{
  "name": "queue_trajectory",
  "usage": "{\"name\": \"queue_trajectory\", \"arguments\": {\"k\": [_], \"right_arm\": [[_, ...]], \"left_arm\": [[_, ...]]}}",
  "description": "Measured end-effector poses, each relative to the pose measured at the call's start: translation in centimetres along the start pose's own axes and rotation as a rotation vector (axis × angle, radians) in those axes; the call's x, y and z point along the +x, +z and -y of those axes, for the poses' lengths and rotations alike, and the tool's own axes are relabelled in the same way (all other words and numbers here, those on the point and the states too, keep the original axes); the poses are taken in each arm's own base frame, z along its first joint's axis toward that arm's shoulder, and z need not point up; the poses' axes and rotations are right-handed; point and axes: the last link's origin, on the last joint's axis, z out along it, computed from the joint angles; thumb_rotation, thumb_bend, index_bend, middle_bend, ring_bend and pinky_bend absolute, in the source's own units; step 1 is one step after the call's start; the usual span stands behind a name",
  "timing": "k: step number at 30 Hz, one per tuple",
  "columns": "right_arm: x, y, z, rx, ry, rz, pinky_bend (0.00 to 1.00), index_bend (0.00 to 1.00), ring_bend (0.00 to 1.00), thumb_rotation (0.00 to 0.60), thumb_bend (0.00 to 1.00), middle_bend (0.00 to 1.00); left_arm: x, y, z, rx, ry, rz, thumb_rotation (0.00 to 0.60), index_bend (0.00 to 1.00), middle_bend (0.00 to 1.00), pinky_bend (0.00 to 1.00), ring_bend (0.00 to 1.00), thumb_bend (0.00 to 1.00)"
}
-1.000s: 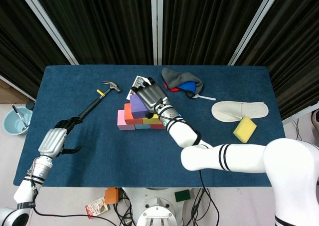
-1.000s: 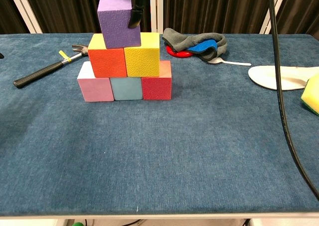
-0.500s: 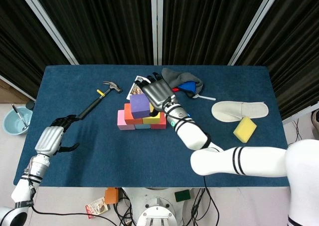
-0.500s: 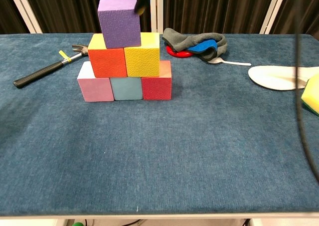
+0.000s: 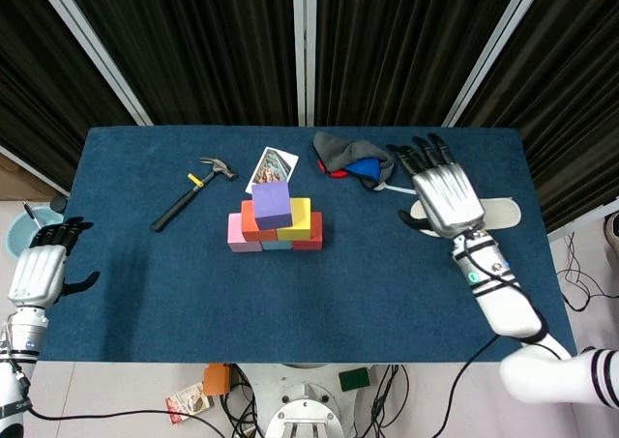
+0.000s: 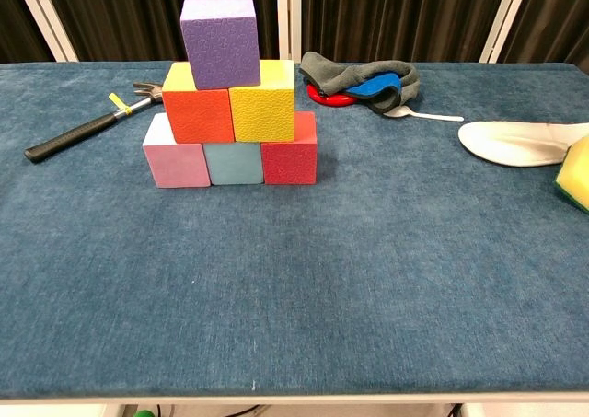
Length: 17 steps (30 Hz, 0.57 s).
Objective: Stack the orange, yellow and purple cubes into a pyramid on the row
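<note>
Pyramid stands complete: textured purple foam cube [image 6: 219, 40] tops orange foam cube [image 6: 199, 114] and yellow foam cube [image 6: 263, 111] on the pink-teal-red row. Probably light, grippy; grip opposite side faces. Right hand [image 5: 444, 195] and left hand [image 5: 37, 273]: fingers spread, empty, well apart.

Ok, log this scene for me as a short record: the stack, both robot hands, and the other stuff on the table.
bottom row: pink cube, teal cube, red cube
middle row: orange cube, yellow cube
top: purple cube, free of both hands
left robot hand: open, off the table's left edge
right robot hand: open, above the white slipper
other items: hammer, yellow sponge, grey cloth, card
</note>
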Motion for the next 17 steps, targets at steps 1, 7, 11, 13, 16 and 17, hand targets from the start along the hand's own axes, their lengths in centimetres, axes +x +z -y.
{"name": "queue_trajectory", "arguments": {"k": [1,7,11,13,16,17], "right_arm": [[-0.3,-1.1,-0.9,-0.008,0.004,-0.009,0.06,0.08,0.03,0.600,0.22,0.11],[-3.5,-9.1,-6.7,-0.072,0.058,-0.034,0.00,0.06,0.00,0.600,0.22,0.06],[-5.6,-14.0,-9.5,-0.123,0.097,-0.052,0.00,0.05,0.00,0.600,0.22,0.06],[-6.6,-15.8,-10.3,-0.140,0.111,-0.056,0.00,0.05,0.00,0.600,0.22,0.06],[-7.8,-18.0,-10.8,-0.157,0.126,-0.068,0.00,0.05,0.00,0.600,0.22,0.06],[-8.1,-18.6,-10.8,-0.155,0.132,-0.078,0.00,0.05,0.00,0.600,0.22,0.06]], "left_arm": [[0.1,-0.3,0.2,0.004,0.002,-0.009,0.600,0.19,0.13,0.13,0.14,0.17],[0.5,-3.2,1.0,0.014,0.013,-0.058,0.600,0.19,0.13,0.12,0.14,0.17],[0.2,-5.3,1.0,0.013,0.014,-0.065,0.600,0.19,0.13,0.12,0.14,0.17],[-0.2,-6.2,0.8,0.013,0.008,-0.064,0.600,0.19,0.13,0.12,0.14,0.17],[-0.6,-7.2,0.5,0.011,0.000,-0.065,0.600,0.19,0.13,0.12,0.14,0.17],[-0.6,-7.4,0.4,0.011,-0.001,-0.066,0.600,0.19,0.13,0.12,0.14,0.17]]}}
